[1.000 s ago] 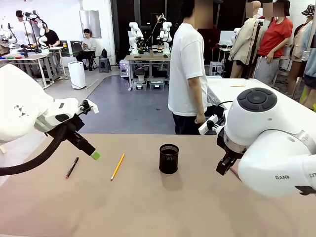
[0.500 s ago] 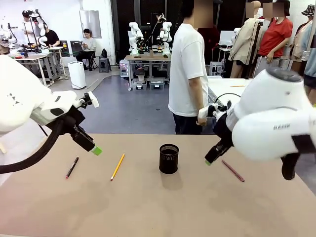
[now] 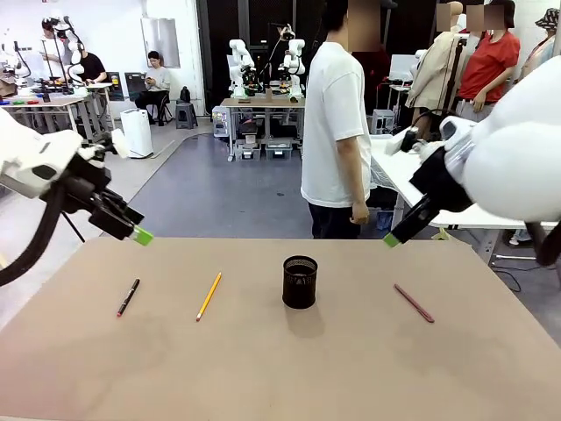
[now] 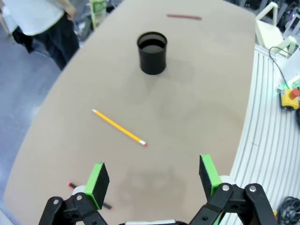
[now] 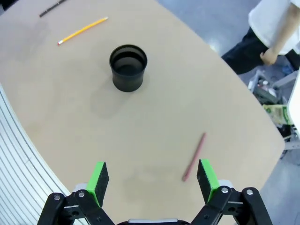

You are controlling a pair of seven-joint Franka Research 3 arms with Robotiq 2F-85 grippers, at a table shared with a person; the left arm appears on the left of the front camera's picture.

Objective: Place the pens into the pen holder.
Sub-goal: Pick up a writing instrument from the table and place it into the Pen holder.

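Note:
The black mesh pen holder (image 3: 300, 281) stands upright mid-table, with nothing showing inside it (image 5: 128, 67) (image 4: 152, 52). Left of it lie a yellow pencil (image 3: 209, 296) (image 4: 119, 127) (image 5: 82, 30) and, farther left, a black pen with a red tip (image 3: 128, 297) (image 5: 52, 8). On the holder's right lies a brownish-red pen (image 3: 414, 303) (image 5: 194, 156) (image 4: 184, 17). My left gripper (image 3: 138, 235) (image 4: 152, 180) hovers open, high over the table's far left edge. Above the far right edge hangs my right gripper (image 3: 390, 239) (image 5: 152, 180), open too. Neither holds anything.
A person in a white T-shirt (image 3: 337, 132) stands side-on at the far edge of the brown table (image 3: 280, 368), hands down. Another white table (image 3: 412, 167) stands behind my right arm.
Both arms have risen and swung outward: the left gripper up and to the left, the right gripper up and away from the brownish-red pen. The pens and the holder have not moved.

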